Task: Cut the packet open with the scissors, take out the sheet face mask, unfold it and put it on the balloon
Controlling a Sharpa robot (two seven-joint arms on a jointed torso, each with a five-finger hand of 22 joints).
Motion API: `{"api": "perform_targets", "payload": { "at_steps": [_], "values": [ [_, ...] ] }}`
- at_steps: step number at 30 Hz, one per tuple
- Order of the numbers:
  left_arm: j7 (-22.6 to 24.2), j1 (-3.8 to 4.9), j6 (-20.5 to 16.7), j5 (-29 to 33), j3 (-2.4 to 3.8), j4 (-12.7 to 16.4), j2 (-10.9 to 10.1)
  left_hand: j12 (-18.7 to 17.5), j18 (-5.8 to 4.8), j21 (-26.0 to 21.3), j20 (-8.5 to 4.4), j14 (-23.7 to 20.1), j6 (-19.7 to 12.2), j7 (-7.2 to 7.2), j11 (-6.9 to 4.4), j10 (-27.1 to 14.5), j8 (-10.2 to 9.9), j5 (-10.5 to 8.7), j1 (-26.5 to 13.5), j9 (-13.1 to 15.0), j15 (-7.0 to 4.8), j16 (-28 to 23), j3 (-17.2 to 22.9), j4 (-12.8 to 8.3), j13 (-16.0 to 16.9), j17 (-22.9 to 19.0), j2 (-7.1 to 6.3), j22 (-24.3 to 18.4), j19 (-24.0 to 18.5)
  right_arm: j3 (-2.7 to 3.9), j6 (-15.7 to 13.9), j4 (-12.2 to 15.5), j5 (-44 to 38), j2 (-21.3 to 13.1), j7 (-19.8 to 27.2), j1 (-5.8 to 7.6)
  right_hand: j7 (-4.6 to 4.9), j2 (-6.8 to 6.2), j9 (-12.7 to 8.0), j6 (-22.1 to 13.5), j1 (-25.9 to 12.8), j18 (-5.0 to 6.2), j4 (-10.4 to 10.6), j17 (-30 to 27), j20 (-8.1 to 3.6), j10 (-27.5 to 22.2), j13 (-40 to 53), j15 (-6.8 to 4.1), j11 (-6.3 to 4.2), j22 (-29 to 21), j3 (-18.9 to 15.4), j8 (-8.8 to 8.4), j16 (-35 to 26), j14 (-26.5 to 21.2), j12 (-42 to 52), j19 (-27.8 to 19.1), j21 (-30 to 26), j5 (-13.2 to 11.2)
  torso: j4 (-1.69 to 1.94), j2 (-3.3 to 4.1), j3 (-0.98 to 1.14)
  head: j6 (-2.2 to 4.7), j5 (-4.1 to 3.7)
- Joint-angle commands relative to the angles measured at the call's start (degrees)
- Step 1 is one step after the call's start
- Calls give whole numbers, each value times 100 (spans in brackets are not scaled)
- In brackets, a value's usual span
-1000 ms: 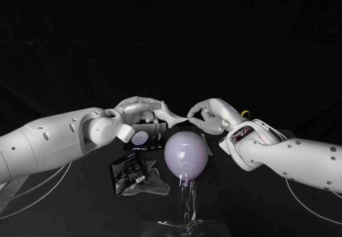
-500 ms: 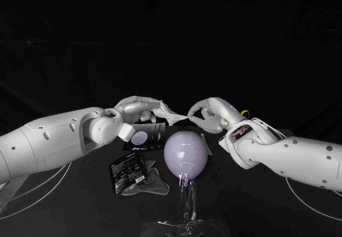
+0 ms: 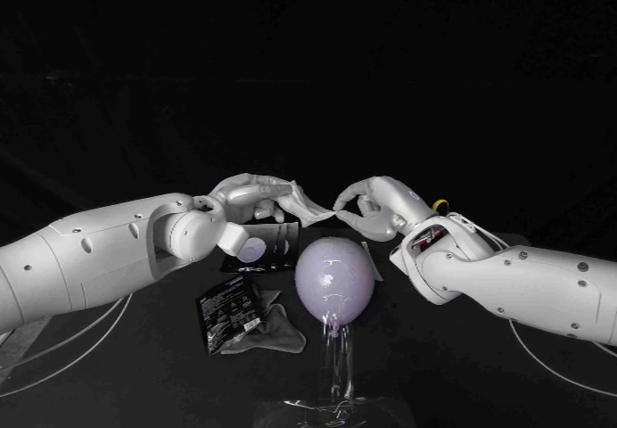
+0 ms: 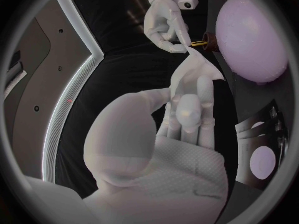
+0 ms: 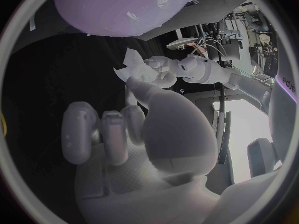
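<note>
We judge the step in hand to be the unfolding; the packet (image 3: 229, 309) lies opened on the surface (image 3: 437, 357), near and to the left of the balloon (image 3: 335, 275), with a crumpled grey scrap just beside it. The sheet face mask (image 3: 313, 206) is out and hangs in the air between the two hands, on the far side of the balloon and above its top. The left hand (image 3: 255, 196) pinches the mask's left end and the right hand (image 3: 369, 203) pinches its right end; both sets of fingers are closed on the mask, as the left wrist view shows, where the white sheet (image 4: 193, 72) runs from our own fingers (image 4: 187, 112) across to the other hand (image 4: 165, 25). The mask looks bunched and narrow, not yet spread to a full face shape; we cannot tell how many folds remain.

The balloon stands upright on a clear stand (image 3: 337, 374) in the middle, near us. We think the next move calls for drawing the hands apart, left and right, to open the sheet without tearing it; then lowering it toward us so that it drapes over the balloon's upper face. The wet sheet may cling to itself, so a fresh pinch on a free edge may be needed.
</note>
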Motion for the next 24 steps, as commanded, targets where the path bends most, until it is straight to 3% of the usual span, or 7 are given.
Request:
{"api": "perform_targets", "payload": {
  "at_steps": [1, 4, 9, 17, 20, 24],
  "values": [
    [-74, 33, -330, 15, 24, 41, 19, 45, 92, 53, 1, 69, -8, -49, 6, 69, 27, 25, 45, 571, -9, 92, 14, 24, 17, 41, -8, 14, 61, -1, 230, -32, -31, 29, -80, 3, 162, -248, -148, -394, -206, 83, 61, 1145, 44, -250, 496, 90, 179, 980, -167, -280, -185, 475, -516, -227, -380, 36, 5, 1, 0, -1, 5],
    [-123, 64, -494, 18, 36, 58, 35, 49, 92, 58, -2, 76, -10, -51, 5, 73, 27, 25, 45, 571, -11, 102, 16, 25, 20, 43, -9, 19, 69, -3, 350, -61, -24, 54, -133, 3, 305, -366, -261, -589, -267, 115, 106, 993, 143, -440, 363, 225, 302, 906, -264, -482, -295, 400, -778, -378, -630, 26, 8, 0, -1, 2, 13],
    [-206, 101, -668, 19, 45, 84, 58, 67, 80, 100, -11, 114, -15, -56, -3, 90, 30, 25, 46, 572, -19, 164, 24, 23, 29, 88, -15, 92, 131, -6, 492, -94, -25, 75, -198, 3, 405, -516, -372, -835, -317, 143, 148, 849, 225, -647, 217, 318, 404, 853, -417, -693, -401, 318, -1049, -495, -821, 30, 9, 1, -3, 6, 17],
    [-279, 121, -750, 11, 49, 62, 82, 79, 68, 144, -20, 136, -17, -61, -9, 103, 34, 24, 51, 572, -26, 192, 31, 17, 36, 94, -22, 173, 195, -7, 564, -164, -13, 47, -261, 3, 429, -563, -418, -868, -273, 156, 160, 817, 273, -705, 192, 351, 434, 843, -512, -763, -423, 290, -1082, -524, -869, 32, 4, 3, -3, 13, 21],
    [-282, 123, -612, -156, 49, 50, 83, 82, 63, 167, -26, 146, -17, -64, -13, 99, 37, 22, 63, 573, -30, 203, 36, 0, 38, 89, -36, 208, 225, -7, 456, -190, 162, 36, -186, 3, 430, -567, -421, -865, -270, 156, 162, 824, 277, -703, 196, 353, 435, 844, -522, -767, -418, 292, -1072, -523, -867, 32, 5, 5, -2, 22, 28],
    [-287, 124, -364, -477, 50, 26, 85, 82, 61, 177, -30, 149, -12, -66, -15, 94, 41, 20, 71, 573, -33, 209, 38, -14, 39, 86, -47, 222, 238, -6, 247, -195, 541, 38, 18, 3, 416, -465, -428, -737, -221, 127, 204, 931, 296, -584, 285, 342, 420, 907, -527, -739, -337, 345, -875, -403, -669, 35, 9, 4, 2, 26, 24]
  ]
}}
